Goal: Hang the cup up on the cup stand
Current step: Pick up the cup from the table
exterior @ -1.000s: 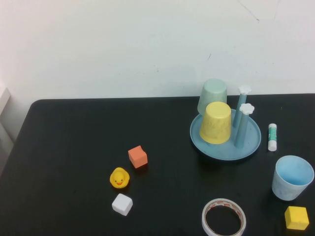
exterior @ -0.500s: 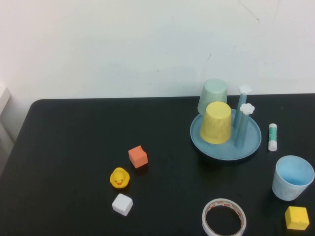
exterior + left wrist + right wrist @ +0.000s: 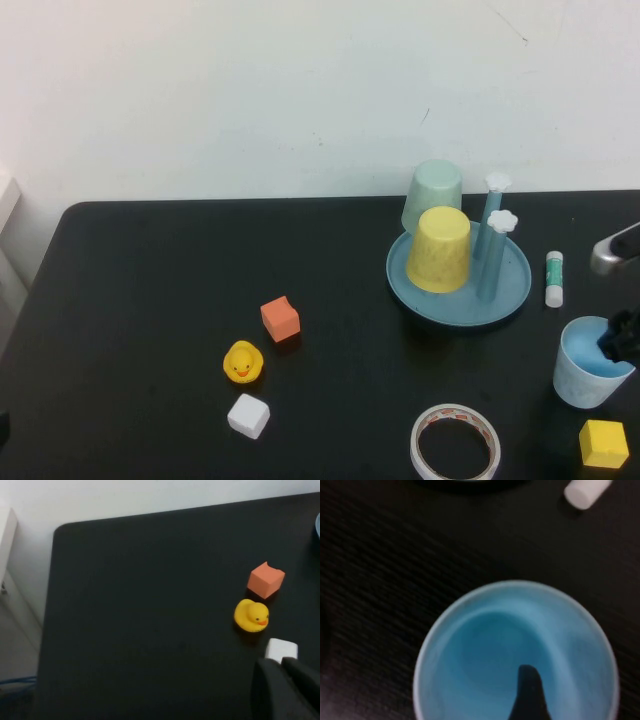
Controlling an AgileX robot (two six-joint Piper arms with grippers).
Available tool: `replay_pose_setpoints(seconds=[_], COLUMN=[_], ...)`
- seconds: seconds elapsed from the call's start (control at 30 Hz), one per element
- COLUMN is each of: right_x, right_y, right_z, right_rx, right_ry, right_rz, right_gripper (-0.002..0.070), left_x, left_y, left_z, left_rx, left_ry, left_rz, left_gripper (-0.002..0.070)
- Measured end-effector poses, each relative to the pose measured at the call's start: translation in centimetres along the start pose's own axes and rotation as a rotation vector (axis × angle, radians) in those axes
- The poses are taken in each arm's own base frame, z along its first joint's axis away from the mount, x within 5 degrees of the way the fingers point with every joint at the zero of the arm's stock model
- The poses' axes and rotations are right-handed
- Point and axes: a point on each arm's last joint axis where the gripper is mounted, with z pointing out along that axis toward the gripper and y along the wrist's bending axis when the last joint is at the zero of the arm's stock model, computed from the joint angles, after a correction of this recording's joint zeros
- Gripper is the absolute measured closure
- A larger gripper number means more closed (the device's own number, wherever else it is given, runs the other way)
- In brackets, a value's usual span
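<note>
Black desk (image 3: 150, 300) against a white wall, small items scattered on it.
On desk: orange cube (image 3: 280, 318), yellow duck (image 3: 243, 361) and white cube (image 3: 248, 415) clustered centre-left; tape roll (image 3: 455, 441) at near edge; cup stand (image 3: 505, 300) at back right; glue stick (image 3: 553, 277) just beside it; the cup (image 3: 585, 372) upright at right; yellow cube (image 3: 603, 442) near it. Right gripper (image 3: 620, 340) over the cup's rim; left gripper (image 3: 287, 687) high at the desk's left edge.
</note>
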Motion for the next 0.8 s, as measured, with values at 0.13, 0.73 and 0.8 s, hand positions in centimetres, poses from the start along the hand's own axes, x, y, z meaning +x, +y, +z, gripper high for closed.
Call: replay_pose_setpoints(seconds=[0.13, 0.73, 0.8], right_x=[-0.7, -4.0, -5.2], right_y=[-0.4, 0.2, 1.7], right_z=[1.9, -4.3, -7.9], right_rx=[-0.04, -0.025, -0.012], right_ry=[0.046, -0.128, -0.234], right_rz=[0.002, 0.015, -0.026], right_gripper=[0.026, 0.0653, 0.0653], left_x=[-0.2, -3.2, -3.6], left_y=[-0.7, -3.8, -4.0], left_z=[0.0, -1.5, -1.7], left_rx=[0.074, 0.612, 0.675], left_ry=[-0.021, -0.079, -0.072], left_rz=[-0.145, -1.108, -1.206], left_gripper=[0.0676, 0.0069, 0.0018])
